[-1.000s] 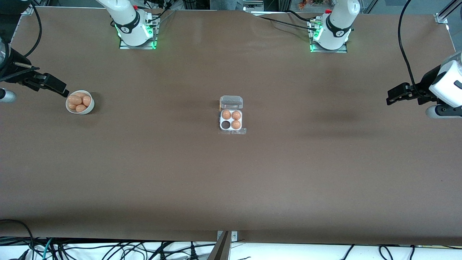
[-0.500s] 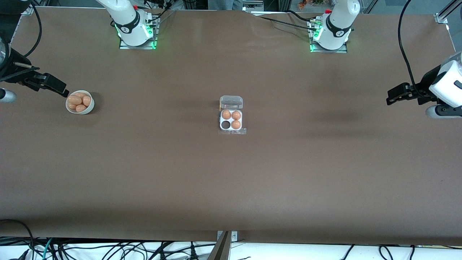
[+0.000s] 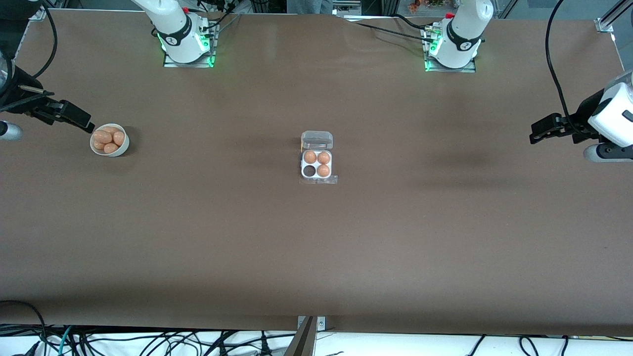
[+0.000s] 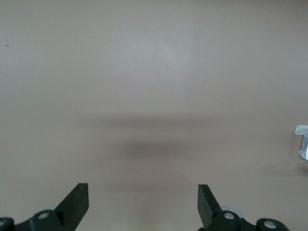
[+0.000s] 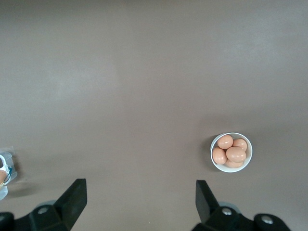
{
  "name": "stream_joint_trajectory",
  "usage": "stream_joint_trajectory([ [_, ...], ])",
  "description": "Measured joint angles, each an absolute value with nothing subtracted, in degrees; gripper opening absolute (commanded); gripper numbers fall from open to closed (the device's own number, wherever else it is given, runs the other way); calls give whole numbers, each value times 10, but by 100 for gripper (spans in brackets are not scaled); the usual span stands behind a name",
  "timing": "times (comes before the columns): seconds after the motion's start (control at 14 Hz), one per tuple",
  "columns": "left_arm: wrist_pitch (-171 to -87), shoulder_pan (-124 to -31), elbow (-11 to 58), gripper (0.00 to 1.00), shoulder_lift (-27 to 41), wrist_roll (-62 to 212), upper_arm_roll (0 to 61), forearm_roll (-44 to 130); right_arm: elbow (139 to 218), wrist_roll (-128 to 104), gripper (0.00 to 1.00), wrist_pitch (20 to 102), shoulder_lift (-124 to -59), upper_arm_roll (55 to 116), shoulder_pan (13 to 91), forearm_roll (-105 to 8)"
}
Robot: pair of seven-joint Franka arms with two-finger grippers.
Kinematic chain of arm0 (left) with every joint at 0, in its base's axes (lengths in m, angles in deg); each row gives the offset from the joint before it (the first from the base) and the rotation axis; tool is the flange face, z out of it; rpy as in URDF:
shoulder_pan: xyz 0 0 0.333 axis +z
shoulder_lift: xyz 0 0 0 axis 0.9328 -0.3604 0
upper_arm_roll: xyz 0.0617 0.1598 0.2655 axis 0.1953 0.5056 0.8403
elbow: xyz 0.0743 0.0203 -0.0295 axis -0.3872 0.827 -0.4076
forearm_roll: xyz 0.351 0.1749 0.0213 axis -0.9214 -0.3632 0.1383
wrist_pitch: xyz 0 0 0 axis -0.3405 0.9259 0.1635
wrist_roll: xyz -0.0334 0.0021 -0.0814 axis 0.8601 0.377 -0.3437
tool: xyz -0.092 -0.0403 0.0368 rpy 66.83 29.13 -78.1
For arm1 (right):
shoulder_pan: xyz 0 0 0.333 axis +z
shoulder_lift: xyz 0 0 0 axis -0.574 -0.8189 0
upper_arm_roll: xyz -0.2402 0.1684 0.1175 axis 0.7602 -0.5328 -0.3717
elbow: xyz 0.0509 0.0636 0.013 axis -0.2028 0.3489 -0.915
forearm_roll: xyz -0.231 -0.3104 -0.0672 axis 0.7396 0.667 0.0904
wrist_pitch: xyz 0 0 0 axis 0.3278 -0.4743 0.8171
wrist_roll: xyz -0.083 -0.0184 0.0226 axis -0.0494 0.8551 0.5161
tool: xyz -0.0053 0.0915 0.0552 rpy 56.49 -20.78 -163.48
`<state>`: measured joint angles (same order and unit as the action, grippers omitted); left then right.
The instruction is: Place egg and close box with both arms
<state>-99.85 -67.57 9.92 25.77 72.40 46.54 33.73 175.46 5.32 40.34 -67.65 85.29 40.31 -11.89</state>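
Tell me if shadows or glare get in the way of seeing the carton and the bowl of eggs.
Front view: even light, the box and the bowl sharp, soft arm shadows on the table. Left wrist view: a blurred shadow band on bare table, the box cut off at the frame edge. Right wrist view: the bowl crisp, no glare.

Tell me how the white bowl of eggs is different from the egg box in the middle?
The bowl is round; the box is square with four cells. The bowl has no lid; the box has a clear lid, open now. In the bowl the eggs lie heaped together; in the box three eggs each sit in their own cell, and one cell is empty. The bowl stands toward the right arm's end of the table; the box is mid-table. Both are whitish and hold tan-orange eggs.
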Motion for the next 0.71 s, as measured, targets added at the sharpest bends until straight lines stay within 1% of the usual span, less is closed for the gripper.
stream_joint_trajectory([
  [0.5,-999,-676,99,100,258,724,465,337,1756,42,100,398,-680,853,403,-119],
  [0.71,-999,-675,99,100,257,724,465,337,1758,17,100,395,-704,856,399,-117],
])
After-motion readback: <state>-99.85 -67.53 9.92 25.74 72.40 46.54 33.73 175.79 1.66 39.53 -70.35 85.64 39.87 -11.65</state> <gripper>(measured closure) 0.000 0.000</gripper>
